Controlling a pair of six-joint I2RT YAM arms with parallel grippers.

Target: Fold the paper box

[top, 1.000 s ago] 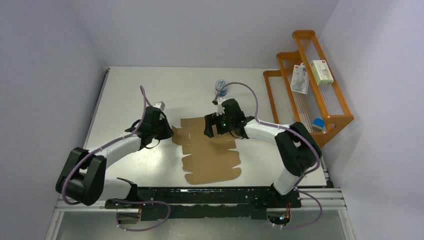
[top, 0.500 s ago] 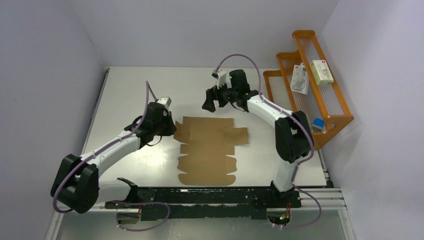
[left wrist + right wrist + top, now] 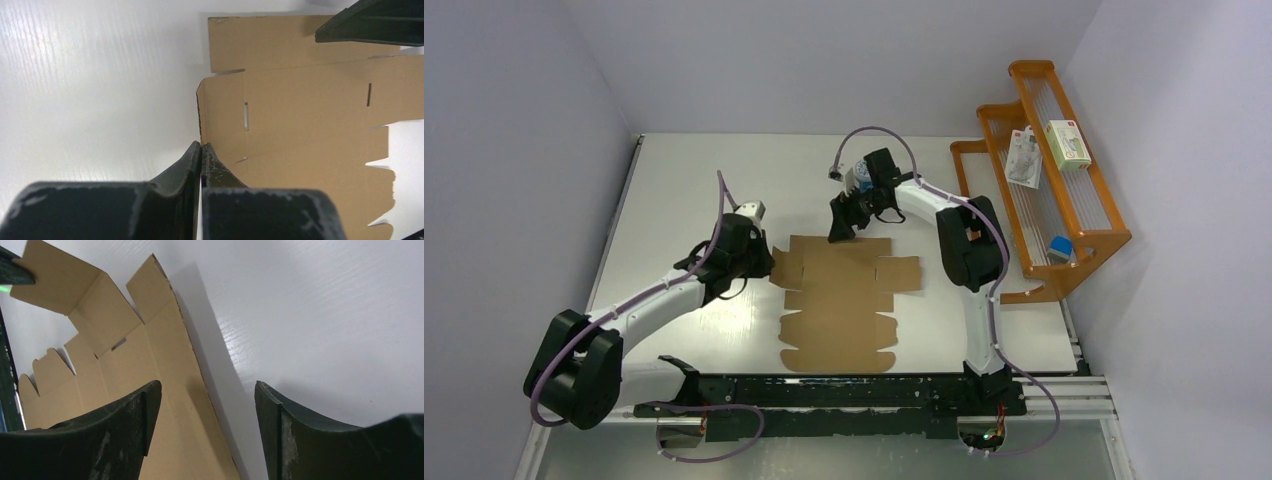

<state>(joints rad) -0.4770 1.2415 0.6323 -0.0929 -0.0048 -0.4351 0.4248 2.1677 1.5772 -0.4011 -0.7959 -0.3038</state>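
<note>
Your paper box [image 3: 839, 300] is matt brown cardboard; the bench [image 3: 684, 180] under it, glossy white, finely ribbed; left pincer [image 3: 201, 146], scuffed black plastic.

We count one paper box [image 3: 839, 300], one white surface [image 3: 684, 190], two claws, a left claw [image 3: 767, 262] and a right claw [image 3: 842, 230], one orange rack [image 3: 1064, 150], two white packages [image 3: 1069, 143] [image 3: 1022, 158] and one small blue block [image 3: 1058, 247].

White arms [image 3: 656, 297], purple cables [image 3: 872, 129], scuffed black jaws
</note>
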